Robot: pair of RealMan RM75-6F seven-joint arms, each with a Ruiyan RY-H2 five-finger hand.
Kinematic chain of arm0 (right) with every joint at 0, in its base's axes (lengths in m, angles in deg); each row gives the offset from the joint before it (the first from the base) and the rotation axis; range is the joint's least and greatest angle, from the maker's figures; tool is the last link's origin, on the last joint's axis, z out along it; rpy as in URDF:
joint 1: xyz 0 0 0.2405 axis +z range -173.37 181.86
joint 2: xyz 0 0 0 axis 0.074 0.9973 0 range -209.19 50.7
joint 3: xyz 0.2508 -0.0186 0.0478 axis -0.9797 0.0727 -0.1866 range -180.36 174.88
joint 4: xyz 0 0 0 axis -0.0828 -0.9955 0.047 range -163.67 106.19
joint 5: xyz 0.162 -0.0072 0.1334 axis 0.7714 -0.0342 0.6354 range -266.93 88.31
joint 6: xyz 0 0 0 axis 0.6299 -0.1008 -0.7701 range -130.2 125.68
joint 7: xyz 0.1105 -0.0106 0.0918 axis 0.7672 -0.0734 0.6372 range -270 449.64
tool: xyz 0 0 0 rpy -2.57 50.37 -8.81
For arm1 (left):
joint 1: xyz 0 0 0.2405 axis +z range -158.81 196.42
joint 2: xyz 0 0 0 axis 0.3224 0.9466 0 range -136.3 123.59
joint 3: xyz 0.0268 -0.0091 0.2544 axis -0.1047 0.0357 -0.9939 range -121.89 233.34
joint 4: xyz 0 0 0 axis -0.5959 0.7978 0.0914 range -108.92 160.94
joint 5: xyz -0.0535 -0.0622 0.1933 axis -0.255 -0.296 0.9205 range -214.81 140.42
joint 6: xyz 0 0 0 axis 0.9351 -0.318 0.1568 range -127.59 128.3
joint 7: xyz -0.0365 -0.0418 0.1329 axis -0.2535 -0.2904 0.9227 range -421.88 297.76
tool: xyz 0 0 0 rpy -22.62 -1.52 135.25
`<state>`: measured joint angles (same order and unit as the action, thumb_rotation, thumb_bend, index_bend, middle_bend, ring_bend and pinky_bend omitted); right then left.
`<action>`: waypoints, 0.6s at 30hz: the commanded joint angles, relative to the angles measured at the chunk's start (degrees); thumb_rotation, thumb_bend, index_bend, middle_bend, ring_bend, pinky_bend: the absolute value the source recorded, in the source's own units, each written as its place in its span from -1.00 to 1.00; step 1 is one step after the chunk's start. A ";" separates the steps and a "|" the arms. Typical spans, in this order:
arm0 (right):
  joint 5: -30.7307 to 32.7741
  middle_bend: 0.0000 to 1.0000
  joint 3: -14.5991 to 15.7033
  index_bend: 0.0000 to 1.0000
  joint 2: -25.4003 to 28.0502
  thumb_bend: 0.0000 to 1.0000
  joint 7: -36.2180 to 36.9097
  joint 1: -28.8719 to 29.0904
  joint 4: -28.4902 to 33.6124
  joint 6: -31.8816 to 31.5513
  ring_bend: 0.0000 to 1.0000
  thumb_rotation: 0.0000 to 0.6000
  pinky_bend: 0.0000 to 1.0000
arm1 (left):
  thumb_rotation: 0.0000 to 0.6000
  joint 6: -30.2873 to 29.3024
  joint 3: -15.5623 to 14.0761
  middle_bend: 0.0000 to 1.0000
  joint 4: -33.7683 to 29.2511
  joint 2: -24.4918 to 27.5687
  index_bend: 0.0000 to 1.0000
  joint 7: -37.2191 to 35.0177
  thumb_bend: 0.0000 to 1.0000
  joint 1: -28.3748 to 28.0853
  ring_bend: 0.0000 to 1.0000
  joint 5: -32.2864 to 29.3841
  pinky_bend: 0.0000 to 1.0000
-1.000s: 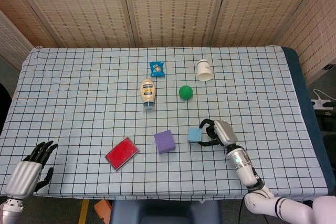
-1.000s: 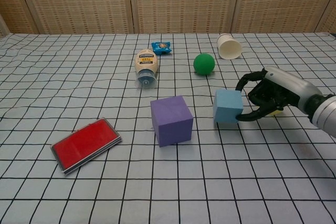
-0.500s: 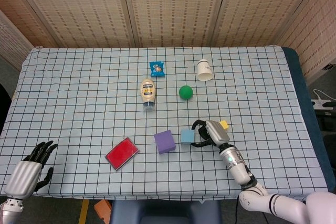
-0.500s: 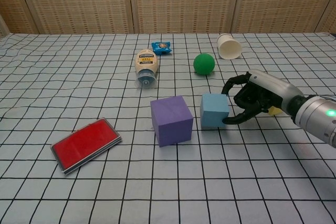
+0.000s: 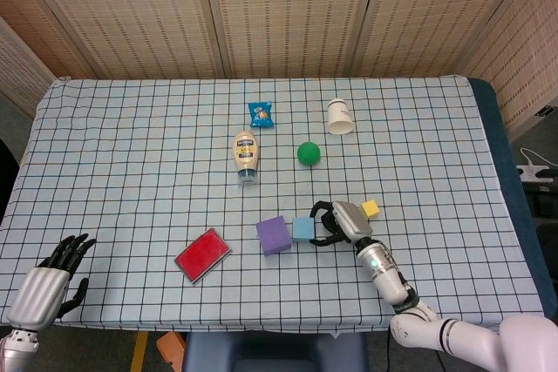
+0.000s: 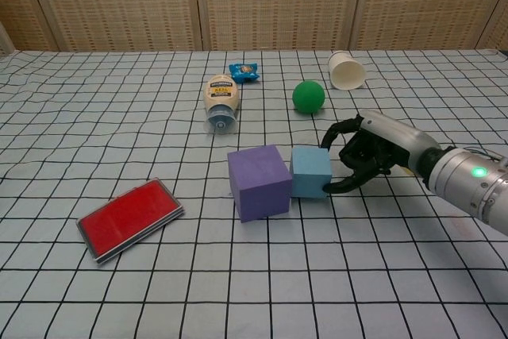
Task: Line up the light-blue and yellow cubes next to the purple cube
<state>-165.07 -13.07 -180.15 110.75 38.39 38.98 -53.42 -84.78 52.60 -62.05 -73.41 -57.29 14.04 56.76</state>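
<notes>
Light-blue cube [image 6: 310,172] seated beside purple cube [image 6: 258,182]

My right hand [image 6: 361,155] cups the blue cube's right face, fingers curled around it, pushing rather than lifting. Cubes look touching; I'd let go straight back so nothing skews. Yellow cube [image 5: 370,209] sits just behind the hand, next up. Left hand [image 5: 54,280] idle, fingers spread, empty.

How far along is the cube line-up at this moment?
Done: the light-blue foam cube sits against the purple foam cube. In hand: the right hand is curled round the blue cube's far side. Left: the small yellow cube lies apart behind that hand, not yet in line.
</notes>
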 commanded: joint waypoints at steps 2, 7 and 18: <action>0.25 0.78 0.10 0.18 -0.32 -1.00 0.03 0.26 -0.50 0.51 0.57 1.00 0.81 | 1.00 -0.06 0.01 -0.86 0.06 0.03 -0.76 -0.14 0.03 0.00 -0.89 0.00 -0.20; 0.48 0.78 0.17 0.18 -0.75 -1.00 0.27 0.62 -1.23 1.15 0.57 1.00 0.81 | 1.00 -0.14 0.06 -0.86 0.10 0.08 -0.76 -0.27 0.03 0.04 -0.89 -0.09 -0.20; -0.19 0.78 0.59 0.18 -1.13 -1.00 1.71 0.83 -2.20 1.13 0.57 1.00 0.81 | 1.00 0.06 -0.01 -0.86 0.04 0.09 -0.76 -0.18 0.03 -0.02 -0.89 -0.11 -0.20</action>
<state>-165.24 -12.50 -181.27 112.45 39.23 36.80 -52.27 -84.72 52.59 -62.01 -73.32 -57.47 14.01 56.66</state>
